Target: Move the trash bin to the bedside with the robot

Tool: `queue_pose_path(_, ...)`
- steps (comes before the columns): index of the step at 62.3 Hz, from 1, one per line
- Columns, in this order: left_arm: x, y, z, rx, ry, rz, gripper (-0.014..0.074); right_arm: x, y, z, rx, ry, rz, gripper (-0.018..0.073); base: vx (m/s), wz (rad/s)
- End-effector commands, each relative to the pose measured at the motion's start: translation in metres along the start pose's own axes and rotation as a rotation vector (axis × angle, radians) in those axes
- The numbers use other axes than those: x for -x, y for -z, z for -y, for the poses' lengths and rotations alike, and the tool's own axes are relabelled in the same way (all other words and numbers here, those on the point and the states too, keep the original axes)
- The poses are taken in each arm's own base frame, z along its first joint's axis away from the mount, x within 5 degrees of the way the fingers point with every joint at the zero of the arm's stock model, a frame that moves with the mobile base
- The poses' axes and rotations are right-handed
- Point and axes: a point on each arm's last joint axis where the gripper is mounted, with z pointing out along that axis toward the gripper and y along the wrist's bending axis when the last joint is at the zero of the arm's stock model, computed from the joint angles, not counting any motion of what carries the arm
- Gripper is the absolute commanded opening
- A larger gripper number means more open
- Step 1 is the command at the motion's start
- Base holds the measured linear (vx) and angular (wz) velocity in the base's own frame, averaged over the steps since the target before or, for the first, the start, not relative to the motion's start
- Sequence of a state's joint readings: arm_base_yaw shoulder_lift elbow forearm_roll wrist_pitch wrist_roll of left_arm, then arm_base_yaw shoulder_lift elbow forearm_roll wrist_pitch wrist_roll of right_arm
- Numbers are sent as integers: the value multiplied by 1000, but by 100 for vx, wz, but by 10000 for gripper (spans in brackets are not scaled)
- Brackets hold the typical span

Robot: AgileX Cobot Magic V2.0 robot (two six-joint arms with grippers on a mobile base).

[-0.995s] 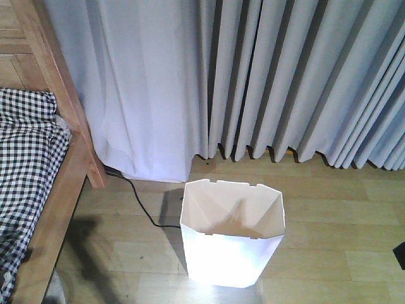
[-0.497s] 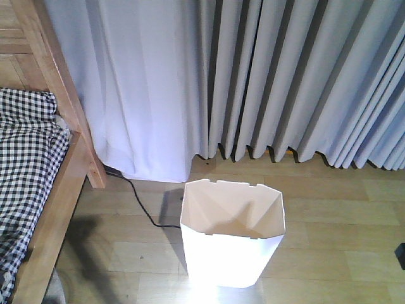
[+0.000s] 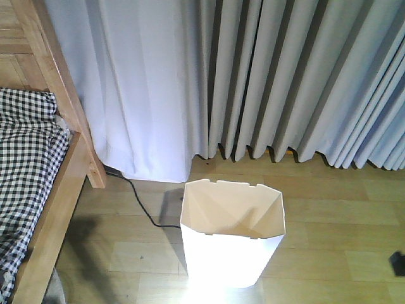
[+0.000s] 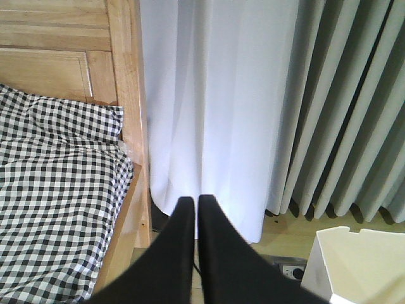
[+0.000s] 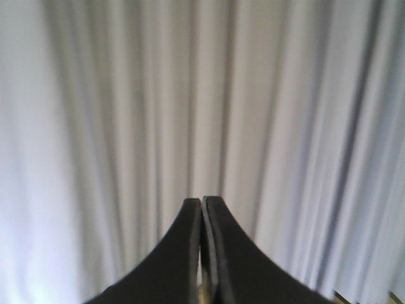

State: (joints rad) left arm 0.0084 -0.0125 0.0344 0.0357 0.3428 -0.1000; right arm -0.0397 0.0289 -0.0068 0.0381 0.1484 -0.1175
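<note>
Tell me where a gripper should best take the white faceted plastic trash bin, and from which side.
Probably the thin notched rim of the white faceted plastic trash bin, from above. It stands upright and open-topped on the wooden floor, and its wide tapering walls look too broad to span. The left gripper and right gripper are both shut.

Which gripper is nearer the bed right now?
Left. The left gripper hangs beside the bed; the right gripper faces only curtain, no bed in view.

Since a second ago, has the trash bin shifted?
No. The trash bin keeps its spot against the curtain hem and floor cable.
</note>
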Motion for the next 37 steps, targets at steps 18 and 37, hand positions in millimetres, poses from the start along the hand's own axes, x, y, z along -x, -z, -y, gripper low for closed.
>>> queue_pose_path(18,5,-1,1,-9,6,61,-6,-4,2,-2,27,20,96,-10,0,0)
queue_pose_path(37,5,-1,1,-9,6,61,-6,-4,2,-2,26,27,95,-10,0,0)
